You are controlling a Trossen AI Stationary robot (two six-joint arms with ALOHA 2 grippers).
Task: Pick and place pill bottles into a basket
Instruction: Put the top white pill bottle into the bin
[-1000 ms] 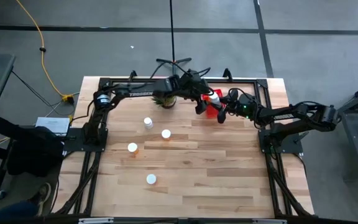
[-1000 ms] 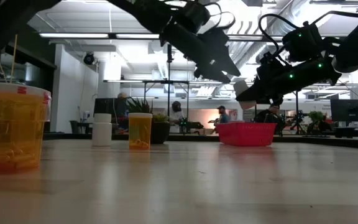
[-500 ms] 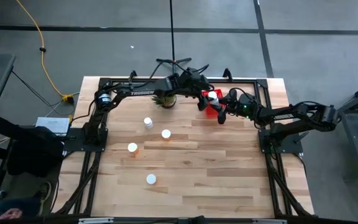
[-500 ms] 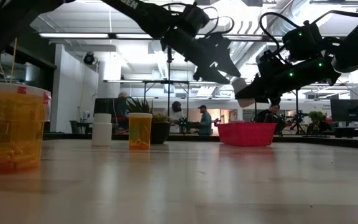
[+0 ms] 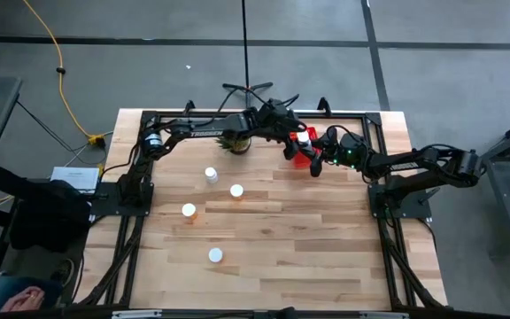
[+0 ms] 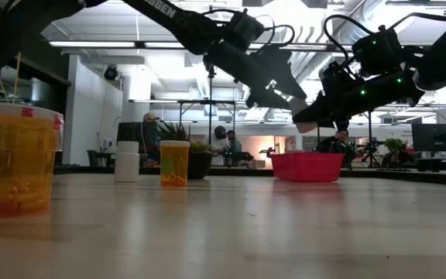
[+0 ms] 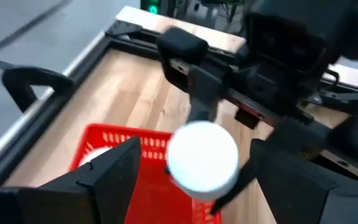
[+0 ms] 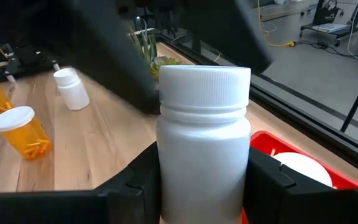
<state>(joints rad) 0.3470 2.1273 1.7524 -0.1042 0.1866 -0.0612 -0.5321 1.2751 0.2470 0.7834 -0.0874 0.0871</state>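
A white pill bottle (image 8: 204, 143) is pinched between the two dark fingers of the right gripper (image 5: 312, 156), which is held in the air above the red basket (image 6: 307, 166) at the far side of the table (image 5: 282, 257). In the right wrist view the bottle is seen upright between the fingers (image 8: 135, 180), its ribbed white cap uppermost, with the red rim of the basket just behind it and a round white cap (image 8: 300, 163) lying inside the basket. In the left wrist view the same bottle is seen cap-on (image 7: 202, 155), directly over the basket's mesh wall (image 7: 148, 171).

The left gripper (image 5: 288, 144) is held just beside the right one, also above the basket, with its fingers (image 7: 114, 171) spread wide and nothing between them; the held bottle is seen in the gap ahead of them, apart from them.

Four more pill bottles are left standing on the wooden table top, well apart from the basket: one (image 5: 211, 175) nearest the potted plant (image 5: 235, 142), one (image 5: 236, 190) just beside it, one (image 5: 189, 210) further toward the left arm's side, and one (image 5: 215, 255) nearest the front edge. In the low view an orange bottle (image 6: 174, 162) and a white one (image 6: 127, 161) are seen near the plant, and a large blurred orange bottle (image 6: 14, 159) stands close to the camera.
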